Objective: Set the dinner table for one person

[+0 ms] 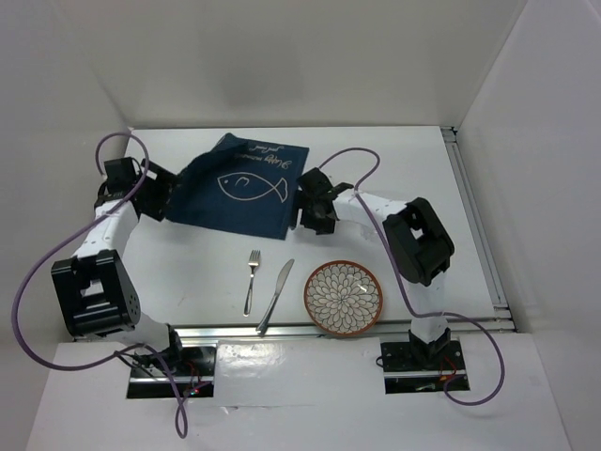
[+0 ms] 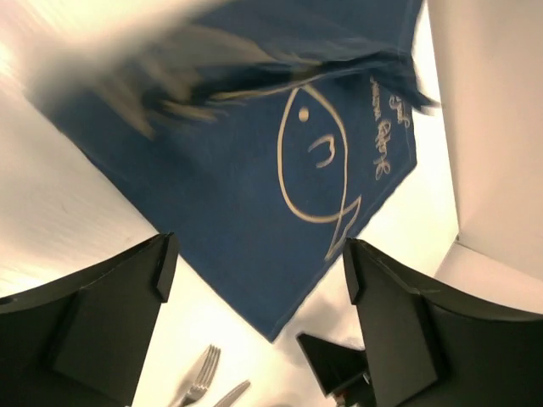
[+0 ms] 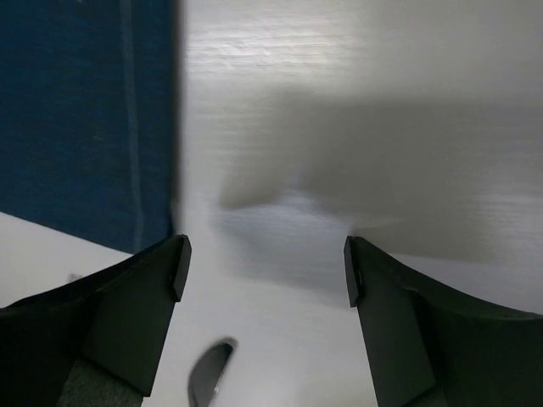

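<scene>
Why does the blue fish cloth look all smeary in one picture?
Left wrist view: the placemat is smeared by blur along its top, and glare whitens the table. Top external view: it looks sharp. Right wrist view: soft focus, a gray shadow on the table.

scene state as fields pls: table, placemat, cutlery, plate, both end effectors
dinner table: white, matte
placemat: navy, white fish outline, askew at far middle, left side looks rumpled
fork: flat on table, nearer than placemat, left of knife
knife: flat, between fork and plate
plate: patterned, nothing on it, near right, off the placemat
left end effector: open, holding nothing, at placemat's left edge
right end effector: open, holding nothing, over bare table by placemat's right edge
</scene>
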`<state>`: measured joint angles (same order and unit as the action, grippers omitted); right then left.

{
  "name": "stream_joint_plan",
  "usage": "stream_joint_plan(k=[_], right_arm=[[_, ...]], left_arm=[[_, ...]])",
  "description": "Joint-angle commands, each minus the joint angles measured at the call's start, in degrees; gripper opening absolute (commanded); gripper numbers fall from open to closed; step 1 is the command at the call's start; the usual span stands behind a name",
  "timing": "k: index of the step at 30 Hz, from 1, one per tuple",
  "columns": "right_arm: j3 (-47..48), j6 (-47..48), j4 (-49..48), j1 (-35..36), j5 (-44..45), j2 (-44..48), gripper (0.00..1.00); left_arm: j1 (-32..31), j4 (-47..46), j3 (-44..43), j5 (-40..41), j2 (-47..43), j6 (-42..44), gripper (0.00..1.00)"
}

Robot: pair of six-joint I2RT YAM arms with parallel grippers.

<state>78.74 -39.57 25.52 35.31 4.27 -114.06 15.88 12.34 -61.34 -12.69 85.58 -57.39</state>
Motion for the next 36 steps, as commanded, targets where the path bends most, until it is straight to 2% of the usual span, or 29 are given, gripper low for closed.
stream_joint_plan(k=[1, 5, 10, 12, 14, 17, 18, 20, 22, 27, 31, 33, 35, 36], right_arm=[[3.4, -2.7, -4.5, -0.3, -2.7, -2.2, 0.85], [4.2, -4.4, -6.1, 0.2, -7.2, -4.0, 0.81], [7.0, -4.4, -5.8, 2.9, -7.2, -7.2, 0.81], [9.1, -4.4, -5.2, 3.5, -7.2, -8.8, 0.81], [9.6, -4.9, -4.7, 4.1, -6.6, -10.0, 0.76], [11.1, -7.9, -3.3, 5.3, -1.7, -11.9, 0.54], [12.7, -8.6, -2.2, 5.3, -0.4, -12.8, 0.29], [14.0, -10.4, 2.2, 5.3, 4.7, -13.8, 0.02], [14.0, -10.4, 4.3, 4.7, 7.1, -12.4, 0.0], [5.1, -4.8, 1.1, -0.3, 8.8, -4.4, 0.0], [-1.7, 0.2, 1.1, -6.3, 10.0, 1.9, 0.0], [-3.3, 1.8, 0.6, -7.7, 10.5, 5.1, 0.0], [-5.2, 3.3, 0.6, -8.8, 11.4, 6.7, 0.0], [-5.2, 4.1, 0.6, -9.8, 11.4, 7.4, 0.0]], left_arm=[[-1.0, -0.2, -1.3, -5.3, 0.5, 0.8, 1.0], [-0.5, 3.6, -4.0, -2.7, 0.5, 3.8, 1.0], [-0.5, 5.1, -6.2, -0.3, 0.5, 6.5, 1.0], [-0.5, 5.6, -6.9, -0.3, 0.5, 7.8, 0.97], [-0.5, 5.6, -6.9, -0.8, 0.5, 8.4, 0.94], [-0.5, 6.1, -6.9, -1.5, 0.5, 9.6, 0.92], [-0.5, 6.1, -6.9, -1.5, 0.5, 10.3, 0.91], [-1.9, 7.4, -6.9, -1.5, 0.5, 11.9, 0.91], [-3.2, 8.6, -7.5, -0.9, 0.5, 13.1, 0.91], [-6.7, 9.7, -8.5, 3.1, 0.5, 16.0, 0.92], [-10.3, 10.8, -9.1, 5.9, 0.5, 17.8, 0.84], [-13.1, 12.3, -9.6, 6.8, 1.8, 18.6, 0.78], [-15.6, 12.9, -10.8, 7.3, 4.0, 19.4, 0.78], [-16.4, 12.9, -10.8, 6.1, 4.9, 19.9, 0.74]])
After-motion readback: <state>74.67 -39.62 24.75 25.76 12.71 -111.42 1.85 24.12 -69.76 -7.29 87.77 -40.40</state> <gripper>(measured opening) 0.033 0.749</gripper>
